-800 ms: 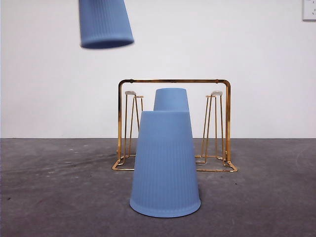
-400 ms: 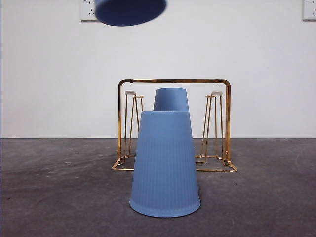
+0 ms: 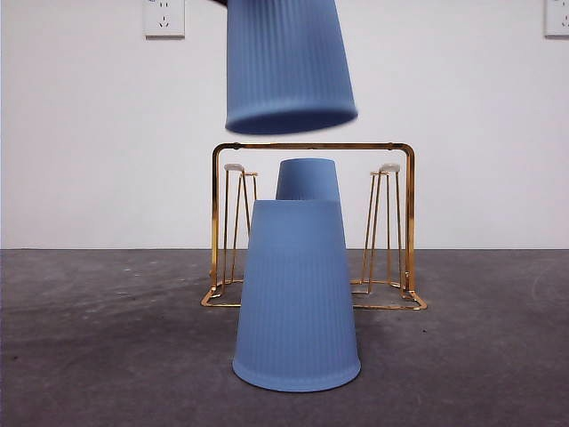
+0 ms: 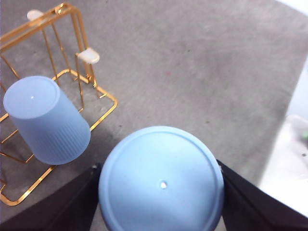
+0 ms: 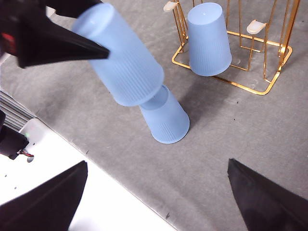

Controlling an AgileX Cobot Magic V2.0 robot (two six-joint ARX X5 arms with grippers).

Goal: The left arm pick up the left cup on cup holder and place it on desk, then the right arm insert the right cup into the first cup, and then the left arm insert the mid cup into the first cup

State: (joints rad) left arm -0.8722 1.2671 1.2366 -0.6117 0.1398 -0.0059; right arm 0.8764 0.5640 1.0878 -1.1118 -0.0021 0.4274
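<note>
My left gripper (image 4: 161,192) is shut on a blue ribbed cup (image 4: 161,180), held mouth down in the air. In the front view this cup (image 3: 286,67) hangs just above a second blue cup (image 3: 297,294) that stands upside down on the desk (image 3: 107,356). The right wrist view shows the held cup (image 5: 122,60) tilted over the desk cup (image 5: 166,120), with the left gripper (image 5: 53,33) on it. A third blue cup (image 3: 307,181) sits upside down on the gold cup holder (image 3: 410,222) behind. My right gripper (image 5: 159,197) is open, empty, and off to the side.
The cup holder's two outer white-tipped pegs (image 3: 235,167) (image 3: 389,167) are bare. A white wall with a socket (image 3: 164,16) closes the back. A white surface (image 5: 96,207) borders the desk near the right gripper.
The held cup has swung from the upper left toward the middle and come down. It now hangs over the cup on the desk.
</note>
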